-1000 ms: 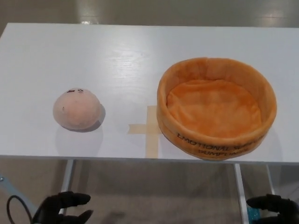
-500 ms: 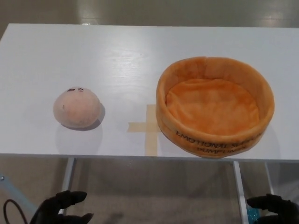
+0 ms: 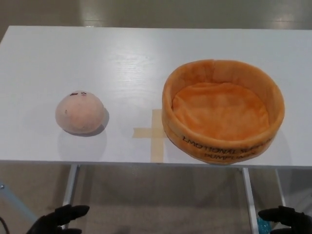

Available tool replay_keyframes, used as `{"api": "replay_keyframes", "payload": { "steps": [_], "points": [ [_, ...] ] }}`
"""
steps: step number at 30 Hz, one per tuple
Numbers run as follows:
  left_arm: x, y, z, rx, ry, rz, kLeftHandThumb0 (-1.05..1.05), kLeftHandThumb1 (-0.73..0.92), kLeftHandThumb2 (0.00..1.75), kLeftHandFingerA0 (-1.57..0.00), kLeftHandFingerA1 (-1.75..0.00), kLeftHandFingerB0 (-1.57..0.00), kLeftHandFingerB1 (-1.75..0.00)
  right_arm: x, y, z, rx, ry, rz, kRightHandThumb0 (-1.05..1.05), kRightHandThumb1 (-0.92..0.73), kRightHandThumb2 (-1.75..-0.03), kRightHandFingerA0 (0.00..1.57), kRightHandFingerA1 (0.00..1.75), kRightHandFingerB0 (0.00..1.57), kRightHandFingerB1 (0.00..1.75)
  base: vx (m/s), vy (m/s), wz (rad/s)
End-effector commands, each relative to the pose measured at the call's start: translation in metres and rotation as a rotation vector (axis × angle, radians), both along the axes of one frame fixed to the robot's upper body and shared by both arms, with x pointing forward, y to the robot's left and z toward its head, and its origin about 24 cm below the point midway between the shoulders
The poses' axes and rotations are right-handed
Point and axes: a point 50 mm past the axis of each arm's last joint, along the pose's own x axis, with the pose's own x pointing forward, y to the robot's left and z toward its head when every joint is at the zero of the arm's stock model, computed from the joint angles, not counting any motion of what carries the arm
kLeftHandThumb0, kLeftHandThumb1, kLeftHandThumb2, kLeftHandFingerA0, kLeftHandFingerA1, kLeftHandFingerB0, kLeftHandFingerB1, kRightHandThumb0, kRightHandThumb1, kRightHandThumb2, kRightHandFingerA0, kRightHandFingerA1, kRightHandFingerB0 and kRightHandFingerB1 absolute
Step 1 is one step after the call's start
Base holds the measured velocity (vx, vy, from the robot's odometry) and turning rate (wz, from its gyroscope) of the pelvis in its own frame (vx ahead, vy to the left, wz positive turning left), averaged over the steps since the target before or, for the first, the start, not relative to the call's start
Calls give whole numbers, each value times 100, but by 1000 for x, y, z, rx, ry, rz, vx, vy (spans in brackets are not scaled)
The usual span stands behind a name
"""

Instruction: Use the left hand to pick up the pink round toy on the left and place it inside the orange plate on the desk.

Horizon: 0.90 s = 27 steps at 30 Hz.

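Pink round toy (image 3: 80, 112) rests on the desk (image 3: 122, 63), well apart from the left hand (image 3: 58, 222), whose empty fingers (image 3: 73, 211) are spread below the desk edge.

orange plate (image 3: 223, 111) rim, upright black lettering, "EMOTIONAL" legible

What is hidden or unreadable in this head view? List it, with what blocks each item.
- Left hand: cut off by the bottom edge; grip state unclear.
- Right hand: cut off at the bottom right corner.
- Lettering on the orange plate: blurred, partly unreadable.
- Pink round toy: its far side and underside face away; the face marks are too small.
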Motion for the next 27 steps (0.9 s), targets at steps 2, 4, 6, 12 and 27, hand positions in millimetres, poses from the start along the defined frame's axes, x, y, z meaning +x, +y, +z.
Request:
{"api": "replay_keyframes", "payload": {
  "steps": [2, 4, 6, 12, 27],
  "points": [
    [-9, -6, 39, -48, -95, -315, -40, 49, 66, -28, -40, -24, -36, 6, -2, 5, -5, -31, 7, -11, -63, -58, 64, 57, 67, 50, 0, 0, 0],
    [-11, -12, 57, -60, -129, -421, -42, 49, 66, -27, -41, -22, -36, 7, -1, 6, -4, -32, 3, -11, -63, -58, 61, 54, 67, 50, 0, 0, 0],
    [-13, -17, 68, -75, -150, -487, -41, 50, 66, -27, -40, -23, -36, 7, -1, 5, 3, -29, -1, -11, -64, -58, 59, 53, 67, 50, 0, 0, 0],
    [-18, -34, 103, -74, -207, -641, -45, 55, 59, -36, -35, -32, -32, 8, -2, 6, -6, -27, 3, -12, -64, -58, 59, 53, 66, 50, 0, 0, 0],
    [-32, -67, 166, -176, -388, -889, -45, 53, 56, -48, -38, -45, -35, 11, -3, 8, -3, -35, -1, -11, -64, -58, 63, 56, 67, 50, 0, 0, 0]
  ]
}}
